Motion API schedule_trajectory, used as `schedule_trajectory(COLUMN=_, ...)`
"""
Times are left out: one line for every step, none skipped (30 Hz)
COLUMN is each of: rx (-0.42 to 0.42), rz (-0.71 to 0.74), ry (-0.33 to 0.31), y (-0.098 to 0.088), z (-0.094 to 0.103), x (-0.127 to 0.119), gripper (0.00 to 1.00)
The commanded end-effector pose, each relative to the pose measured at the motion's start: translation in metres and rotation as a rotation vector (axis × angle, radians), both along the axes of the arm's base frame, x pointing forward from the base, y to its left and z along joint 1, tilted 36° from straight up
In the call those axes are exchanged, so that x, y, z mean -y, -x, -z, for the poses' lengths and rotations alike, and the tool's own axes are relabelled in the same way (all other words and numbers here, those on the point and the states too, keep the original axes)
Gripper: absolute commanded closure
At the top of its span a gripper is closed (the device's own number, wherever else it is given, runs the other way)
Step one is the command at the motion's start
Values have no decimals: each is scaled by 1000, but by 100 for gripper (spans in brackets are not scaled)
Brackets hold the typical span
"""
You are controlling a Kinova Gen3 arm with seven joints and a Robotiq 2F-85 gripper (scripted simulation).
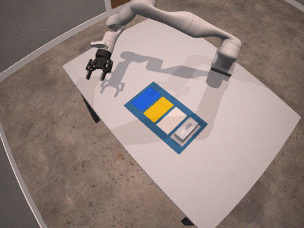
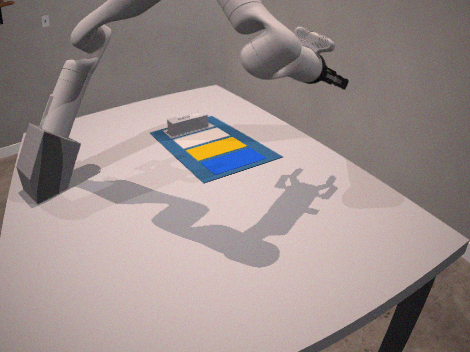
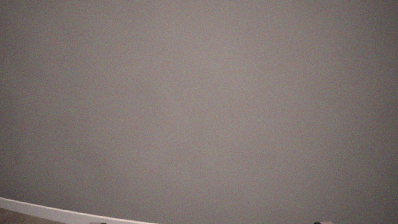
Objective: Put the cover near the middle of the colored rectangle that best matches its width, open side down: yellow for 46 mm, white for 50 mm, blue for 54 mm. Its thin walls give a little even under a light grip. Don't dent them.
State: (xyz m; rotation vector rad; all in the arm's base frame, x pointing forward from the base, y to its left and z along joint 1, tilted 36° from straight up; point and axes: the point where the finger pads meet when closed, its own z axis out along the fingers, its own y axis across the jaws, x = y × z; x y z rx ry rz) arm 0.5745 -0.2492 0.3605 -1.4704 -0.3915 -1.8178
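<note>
The cover is a small pale grey box at one end of a dark blue mat, next to the white rectangle. The yellow rectangle and the blue rectangle follow in a row. The cover also shows in the exterior view. My gripper is open and empty, high above the table's far left corner, well away from the mat. In the exterior view its black base and fingers show from the side. The wrist view shows only a grey wall.
The arm's base stands on the table beyond the mat. The table edge runs close below the gripper. A table leg shows at one corner.
</note>
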Motion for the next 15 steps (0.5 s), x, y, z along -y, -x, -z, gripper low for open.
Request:
schedule_trajectory(rx=17, rz=-11, ry=22, y=2, z=1, x=-4, gripper=0)
schedule_trajectory(rx=21, rz=-14, ry=27, y=2, z=2, x=-5, gripper=0)
schedule_trajectory(rx=21, rz=-14, ry=27, y=2, z=2, x=-5, gripper=0)
schedule_trajectory(rx=21, rz=-14, ry=27, y=2, z=2, x=-5, gripper=0)
schedule_trajectory(rx=24, rz=-16, ry=32, y=3, z=2, x=-6, gripper=0)
schedule_trajectory(rx=30, rz=-19, ry=39, y=4, z=2, x=-7, gripper=0)
schedule_trajectory(rx=35, rz=-21, ry=46, y=4, z=3, x=-8, gripper=0)
schedule_trajectory(rx=41, rz=-24, ry=54, y=5, z=4, x=-10, gripper=0)
schedule_trajectory(rx=47, rz=-28, ry=62, y=6, z=4, x=-11, gripper=0)
schedule_trajectory(rx=54, rz=-32, ry=71, y=7, z=5, x=-12, gripper=0)
schedule_trajectory(rx=61, rz=-36, ry=80, y=8, z=6, x=-14, gripper=0)
schedule_trajectory(rx=69, rz=-40, ry=90, y=9, z=7, x=-16, gripper=0)
schedule_trajectory(rx=79, rz=-45, ry=101, y=10, z=7, x=-18, gripper=0)
schedule_trajectory(rx=88, rz=-50, ry=113, y=11, z=8, x=-20, gripper=0)
schedule_trajectory(rx=98, rz=-55, ry=127, y=13, z=8, x=-22, gripper=0)
